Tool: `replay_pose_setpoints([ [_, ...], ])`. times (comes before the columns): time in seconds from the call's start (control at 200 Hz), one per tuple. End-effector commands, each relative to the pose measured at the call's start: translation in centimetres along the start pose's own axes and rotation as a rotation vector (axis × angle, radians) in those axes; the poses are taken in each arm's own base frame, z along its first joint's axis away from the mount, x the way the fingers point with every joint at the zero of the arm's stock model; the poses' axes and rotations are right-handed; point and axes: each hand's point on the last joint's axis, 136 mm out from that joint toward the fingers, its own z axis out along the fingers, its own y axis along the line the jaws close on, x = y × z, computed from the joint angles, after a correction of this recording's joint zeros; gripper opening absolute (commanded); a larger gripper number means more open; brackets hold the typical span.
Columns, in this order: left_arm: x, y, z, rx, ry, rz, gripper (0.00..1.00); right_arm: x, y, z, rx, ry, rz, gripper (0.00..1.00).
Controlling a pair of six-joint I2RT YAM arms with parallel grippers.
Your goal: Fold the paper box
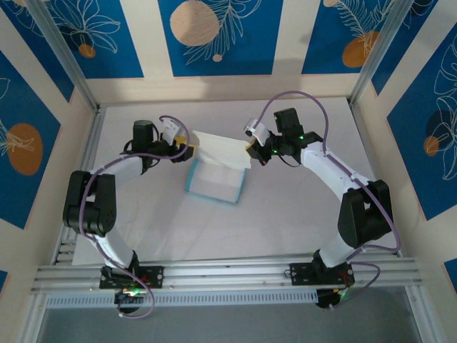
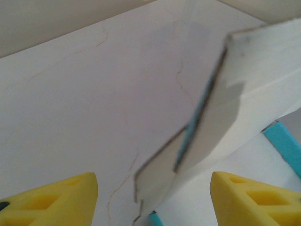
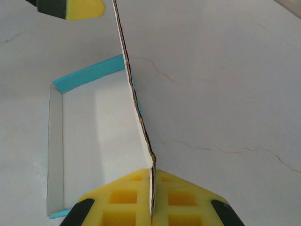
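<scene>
The paper box (image 1: 214, 182) lies at mid-table, light blue outside and white inside, with low walls (image 3: 89, 74) standing. One wide white flap (image 1: 223, 152) is raised along its far side. My right gripper (image 3: 153, 181) is shut on that flap's right end, the thin card edge (image 3: 136, 103) pinched between the yellow pads. My left gripper (image 1: 191, 148) is open at the flap's left end. The flap's corner (image 2: 164, 174) hangs between the spread yellow fingertips (image 2: 70, 197) without touching either one.
The white table (image 1: 300, 207) is fenced by metal rails left and right, with blue patterned panels behind. Both arm bases sit on the rail at the near edge. Fine cracks mark the tabletop (image 2: 94, 94).
</scene>
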Motion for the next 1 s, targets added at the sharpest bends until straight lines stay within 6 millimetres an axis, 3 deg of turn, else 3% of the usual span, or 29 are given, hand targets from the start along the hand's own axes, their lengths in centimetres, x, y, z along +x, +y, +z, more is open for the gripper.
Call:
replay_pose_setpoints([
  [0.0, -0.1, 1.0, -0.8, -0.05, -0.008, 0.042, 0.65, -0.5, 0.7, -0.3, -0.032, -0.013, -0.035, 0.0],
  [0.235, 0.0, 1.3, -0.6, -0.047, -0.009, 0.069, 0.65, -0.6, 1.5, -0.6, -0.063, -0.027, -0.059, 0.0],
  [0.395, -1.3, 0.2, -0.4, 0.021, -0.056, 0.09, 0.6, -0.7, 1.7, -0.7, -0.077, -0.032, -0.057, 0.0],
  [0.495, -1.6, 0.2, -0.5, 0.029, -0.052, 0.08, 0.45, -0.8, 1.2, -0.5, -0.061, -0.022, -0.039, 0.0],
  [0.58, -1.6, -0.3, -0.7, 0.046, -0.042, 0.079, 0.16, -0.8, 0.9, -0.3, -0.045, -0.014, -0.028, 0.0],
  [0.645, -1.2, -0.6, -0.7, 0.056, -0.03, 0.068, 0.0, -0.8, 0.7, -0.1, -0.039, -0.01, -0.024, 0.0],
  [0.86, -1.2, -1.9, -0.7, 0.063, -0.059, 0.051, 0.0, -0.9, 0.9, 0.7, -0.031, 0.005, -0.026, 0.0],
  [0.995, -1.3, -1.5, -0.8, 0.028, -0.082, 0.051, 0.0, -0.9, 1.2, 1.0, -0.04, 0.016, -0.03, 0.0],
])
